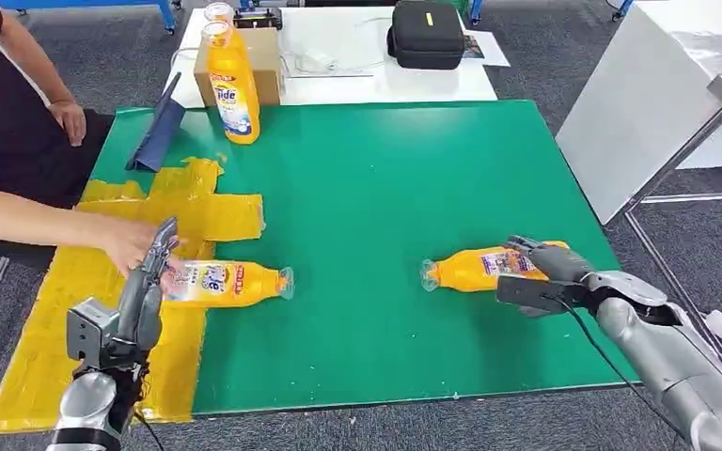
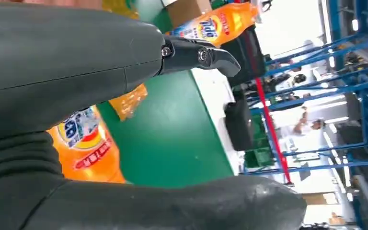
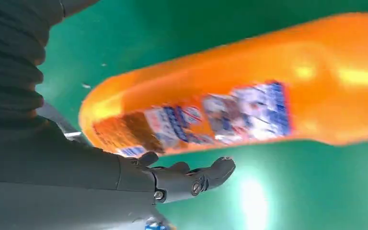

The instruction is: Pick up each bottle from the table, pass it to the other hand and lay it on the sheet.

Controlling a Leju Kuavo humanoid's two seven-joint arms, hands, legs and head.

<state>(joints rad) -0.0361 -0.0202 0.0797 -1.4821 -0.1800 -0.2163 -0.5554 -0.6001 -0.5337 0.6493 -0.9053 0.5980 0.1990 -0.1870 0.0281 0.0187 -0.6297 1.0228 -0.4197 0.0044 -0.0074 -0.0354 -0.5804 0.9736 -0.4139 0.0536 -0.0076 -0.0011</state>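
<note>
Left bottle down on the sheet, right hand setting up its pick.

My left hand (image 1: 141,301) hung open and empty by the bottle on the sheet (image 1: 228,283), which a person's hand (image 1: 132,242) touched. On the green bench (image 1: 376,207) to the right, my right hand (image 1: 550,272) was open above the lying bottle (image 1: 475,270), not yet round it, so I wanted fingers wrapped round mid-body before lifting.

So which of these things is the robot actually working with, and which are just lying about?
Part of the job:
- lying bottle at the right robot hand
- second lying bottle by the left robot hand
- upright bottle
- yellow sheet

Just lying about:
- black case
- cardboard box
- blue pouch
</note>
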